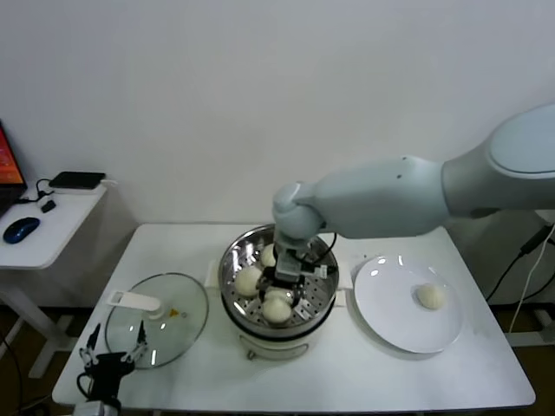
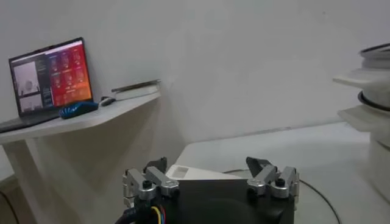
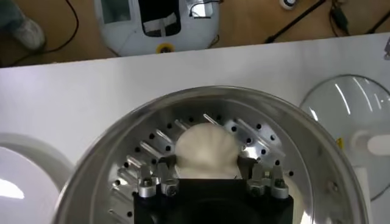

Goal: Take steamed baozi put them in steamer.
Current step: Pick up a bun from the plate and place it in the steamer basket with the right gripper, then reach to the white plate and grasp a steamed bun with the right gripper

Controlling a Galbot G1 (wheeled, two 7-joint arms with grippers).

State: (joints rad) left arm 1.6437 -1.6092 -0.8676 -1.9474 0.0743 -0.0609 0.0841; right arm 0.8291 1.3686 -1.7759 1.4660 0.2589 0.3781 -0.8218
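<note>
1. The right hand (image 1: 284, 279) is down inside the steamer (image 1: 232, 260), straddling a baozi (image 3: 205, 150) that sits on the perforated tray, placed low so the bun goes down gently rather than dropping.
2. Its fingers flank the bun with the jaws part-way apart; I cannot tell whether it grips or has let go.
3. Three buns show in the steamer around that hand.
4. One last baozi (image 1: 430, 296) waits on the white plate (image 1: 381, 303), just beside the steamer.
5. The glass lid (image 1: 178, 303) lies flat on the counter (image 1: 347, 381), on the steamer's other side, keeping the pot free for loading.
6. The left hand (image 1: 111, 355) idles near the lid, fingers spread, grasping nothing.
</note>
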